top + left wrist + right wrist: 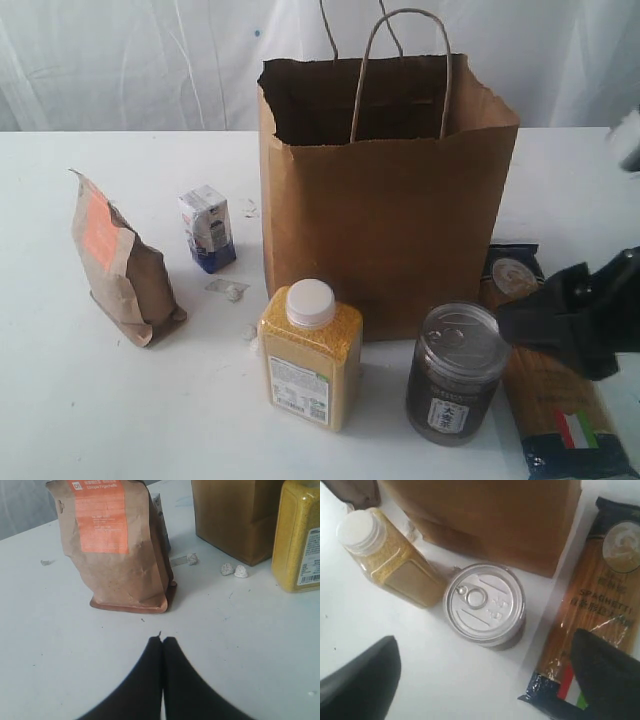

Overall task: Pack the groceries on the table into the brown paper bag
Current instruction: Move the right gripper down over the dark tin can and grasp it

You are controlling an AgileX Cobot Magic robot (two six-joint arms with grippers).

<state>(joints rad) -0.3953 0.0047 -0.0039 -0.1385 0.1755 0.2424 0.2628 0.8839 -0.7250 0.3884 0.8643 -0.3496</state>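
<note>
Exterior view: the right gripper (545, 318) is hovering wide open beside the dark pull-tab can (457, 372), standing upright before the brown paper bag (385, 220). Left wrist view: the left gripper (162, 647) is sitting pinched shut, empty, facing the brown orange-labelled pouch (120, 545). Right wrist view: the can's lid is facing up (long axis vertical); picking seems to be starting, the jaws needing to descend astride it

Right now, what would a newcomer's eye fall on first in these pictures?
The tall brown paper bag stands upright mid-table, mouth open. In front of it stand a yellow-grain bottle and a dark can; a brown orange-labelled pouch stands left of it in the exterior view.
</note>
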